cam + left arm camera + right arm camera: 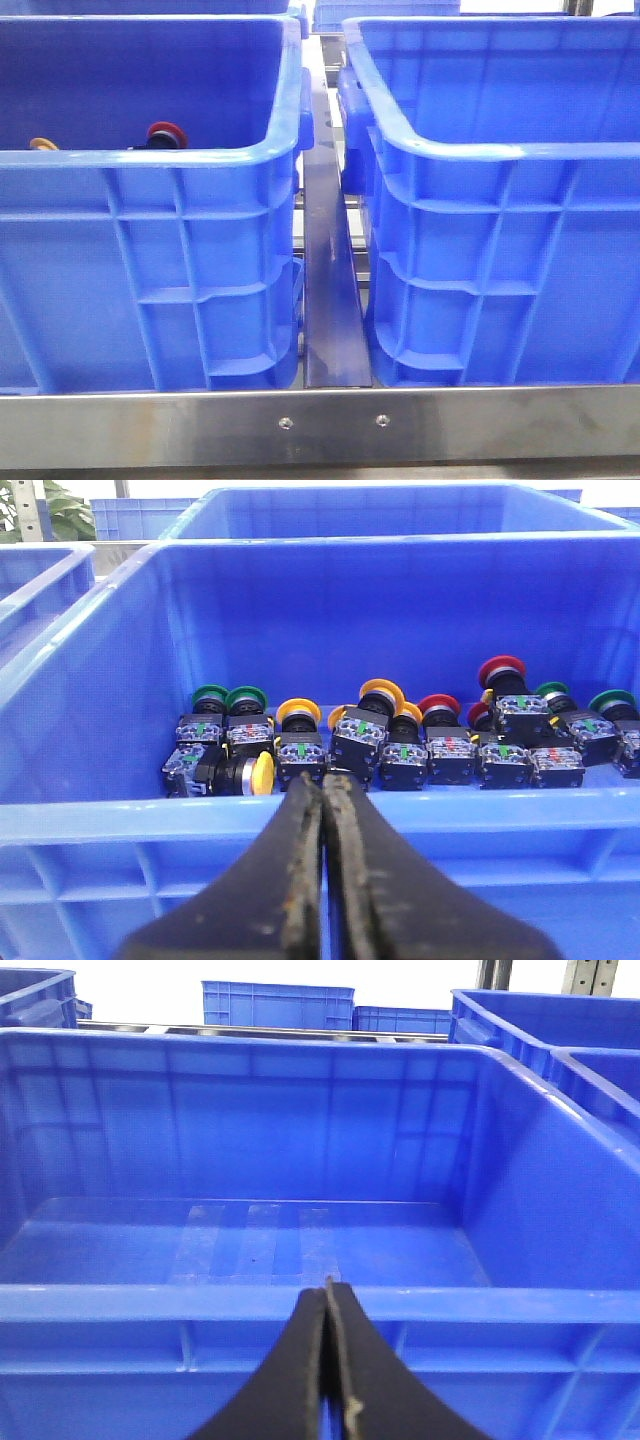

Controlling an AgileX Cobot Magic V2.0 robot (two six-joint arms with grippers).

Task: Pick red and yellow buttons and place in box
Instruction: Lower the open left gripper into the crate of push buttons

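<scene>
Left wrist: buttons (400, 742) beyond gripper (323, 780)

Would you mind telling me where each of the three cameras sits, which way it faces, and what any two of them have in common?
Front view: low, before a steel rail, facing two blue crates; no arm shows.
Left wrist view: on the left arm, outside the near rim of the left crate, facing the push buttons inside; the shut left gripper shows.
Right wrist view: on the right arm, facing the right crate, bare inside; the shut right gripper shows.
Shared: the front and left wrist views both show the left crate's buttons, red and yellow.
</scene>
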